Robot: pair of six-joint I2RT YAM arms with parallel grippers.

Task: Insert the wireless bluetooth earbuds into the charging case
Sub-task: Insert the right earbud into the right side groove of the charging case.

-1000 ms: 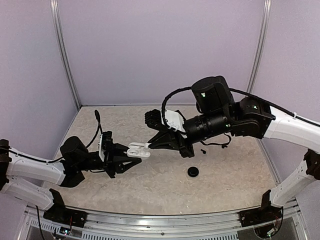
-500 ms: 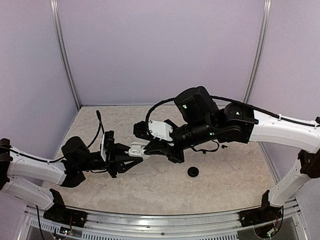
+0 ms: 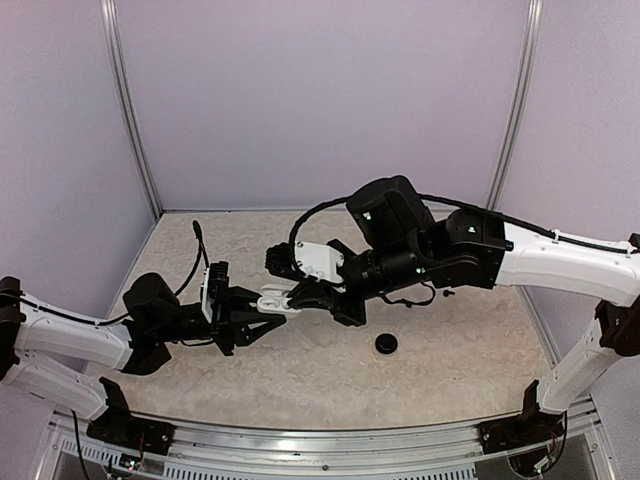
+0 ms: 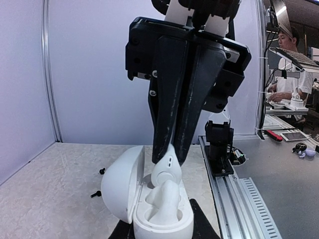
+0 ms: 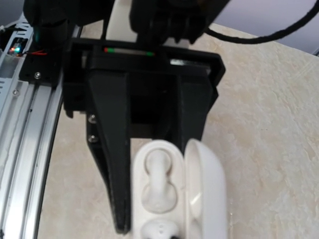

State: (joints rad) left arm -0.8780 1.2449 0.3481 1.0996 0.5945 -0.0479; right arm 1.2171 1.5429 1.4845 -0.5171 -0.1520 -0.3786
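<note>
From above, the left gripper (image 3: 262,312) is clamped on the open charging case (image 3: 272,299), holding it off the beige marbled table (image 3: 300,380) between lilac walls. The left wrist view shows more. One earbud (image 4: 162,199) sits in the case beside the raised lid, and the right gripper (image 4: 169,152) is pinched on the second earbud (image 4: 166,167) just over the case. A black disc (image 3: 386,343) lies to the right. Beyond the table edge, a person (image 4: 286,40) sits at a desk.
</note>
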